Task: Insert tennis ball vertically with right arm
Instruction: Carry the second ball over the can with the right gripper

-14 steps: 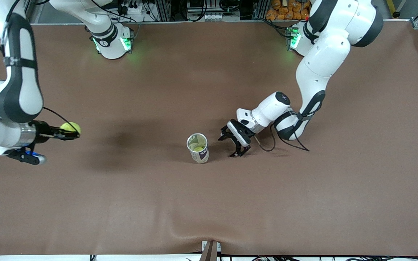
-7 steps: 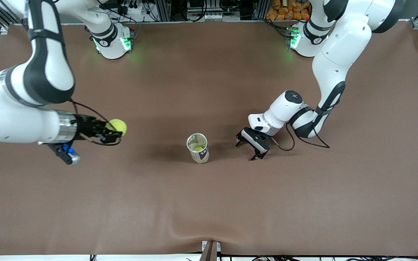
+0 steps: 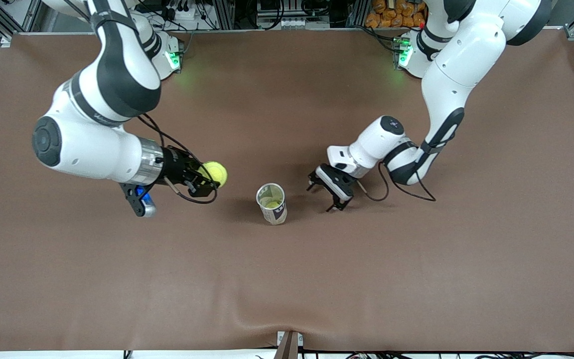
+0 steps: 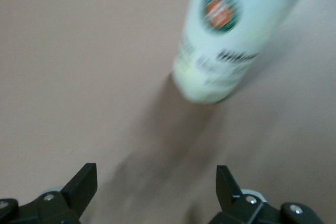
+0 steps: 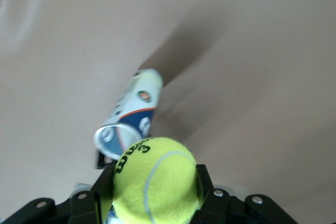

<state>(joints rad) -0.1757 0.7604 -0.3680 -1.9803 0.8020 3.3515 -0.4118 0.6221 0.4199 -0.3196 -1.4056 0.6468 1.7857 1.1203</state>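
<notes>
Right tool (image 3: 211, 180) clamped on the tennis ball (image 3: 215, 173) — up over the tabletop (image 3: 117, 279), beside the upright open can (image 3: 271, 203). Left tool (image 3: 328, 193) spread apart, empty, moving in close beside the can.

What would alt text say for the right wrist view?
A fuzzy yellow-green tennis ball fills the foreground, clamped in the right gripper. Past it, an open-topped white and blue ball can stands on the brown table.
</notes>
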